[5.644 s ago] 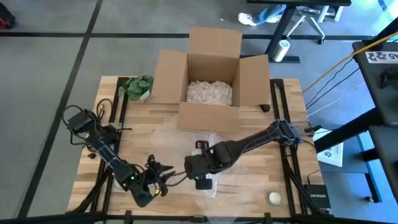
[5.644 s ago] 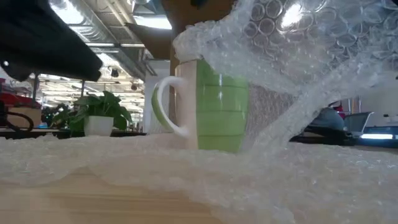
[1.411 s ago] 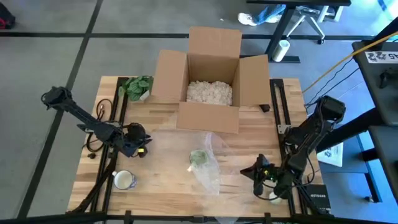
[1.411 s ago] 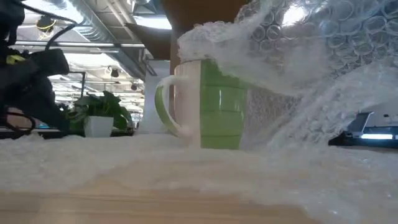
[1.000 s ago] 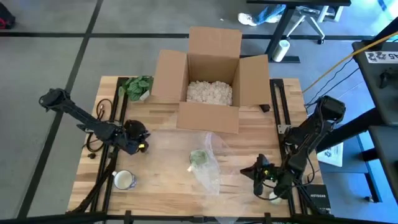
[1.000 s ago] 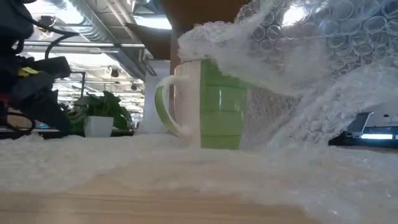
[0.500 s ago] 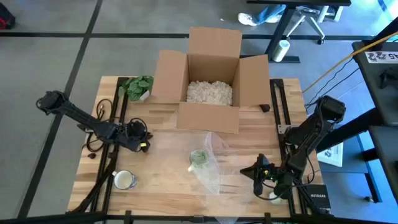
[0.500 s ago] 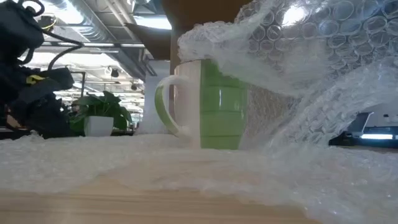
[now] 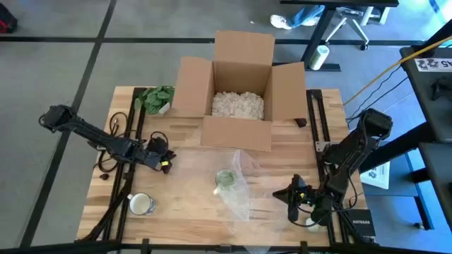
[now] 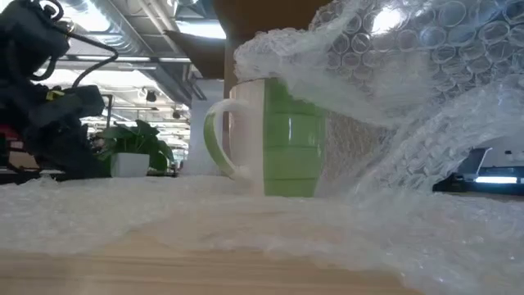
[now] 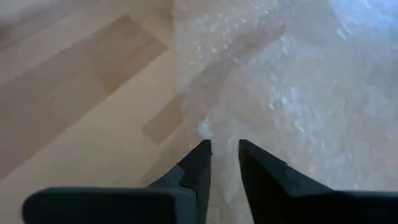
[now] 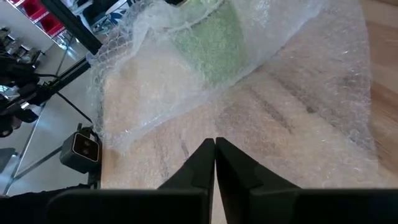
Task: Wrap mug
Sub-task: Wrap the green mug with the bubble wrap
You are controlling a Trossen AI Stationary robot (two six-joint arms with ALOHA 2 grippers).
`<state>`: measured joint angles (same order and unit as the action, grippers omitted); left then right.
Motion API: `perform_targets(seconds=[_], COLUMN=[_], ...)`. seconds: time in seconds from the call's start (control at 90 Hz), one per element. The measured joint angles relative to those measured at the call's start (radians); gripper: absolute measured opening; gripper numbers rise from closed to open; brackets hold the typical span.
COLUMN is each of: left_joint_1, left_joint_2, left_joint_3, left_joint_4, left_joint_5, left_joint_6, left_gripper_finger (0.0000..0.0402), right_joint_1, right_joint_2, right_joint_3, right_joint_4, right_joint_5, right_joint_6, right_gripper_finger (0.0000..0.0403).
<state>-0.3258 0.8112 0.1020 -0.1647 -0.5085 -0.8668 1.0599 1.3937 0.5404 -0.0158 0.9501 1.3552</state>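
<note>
A green mug [image 9: 226, 178] with a white handle [image 10: 214, 139] stands upright on a sheet of clear bubble wrap [image 9: 237, 199] at the table's middle. Part of the wrap [image 10: 393, 74] is draped over the mug's top and one side. My left gripper [image 9: 164, 164] is low at the wrap's left edge [image 11: 205, 129], its fingers a narrow gap apart [image 11: 224, 147]. My right gripper [image 9: 289, 198] is shut [image 12: 215, 144] to the right of the mug [image 12: 208, 37], over the wrap's right part [image 12: 292, 106], with nothing in it. My left gripper comes down at a slant over the bubble wrap's left edge [image 11: 205, 129]. Whether its fingertips touch the wrap I cannot tell.
An open cardboard box [image 9: 240, 92] with white filler stands behind the mug. A small plant [image 9: 157, 97] is at the far left corner. A white mug stands near the front left, and a pale round thing [image 9: 311, 224] beneath my right arm.
My left gripper has moved only a little and is still near the bubble wrap's left edge. The mug and the wrap have stayed as they were.
</note>
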Motion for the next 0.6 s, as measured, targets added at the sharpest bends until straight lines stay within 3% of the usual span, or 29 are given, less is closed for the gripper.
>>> perform_targets(seconds=[0.078,0.244,0.6], left_joint_1=[0.012,0.022,0.021], left_joint_2=[0.0,0.0,0.0], left_joint_3=[0.0,0.0,0.001], left_joint_4=[-0.001,0.029,0.503], left_joint_5=[0.031,0.034,0.045], left_joint_6=[0.016,0.033,0.297], left_gripper_finger=[0.0008,0.0001,0.0], right_joint_1=[0.0,0.0,0.0], right_joint_2=[0.0,0.0,0.0], right_joint_3=[0.0,0.0,0.0], right_joint_4=[0.0,0.0,0.0], right_joint_5=[0.0,0.006,0.011], right_joint_6=[0.0,0.0,0.0], right_gripper_finger=[0.0,0.0,0.0])
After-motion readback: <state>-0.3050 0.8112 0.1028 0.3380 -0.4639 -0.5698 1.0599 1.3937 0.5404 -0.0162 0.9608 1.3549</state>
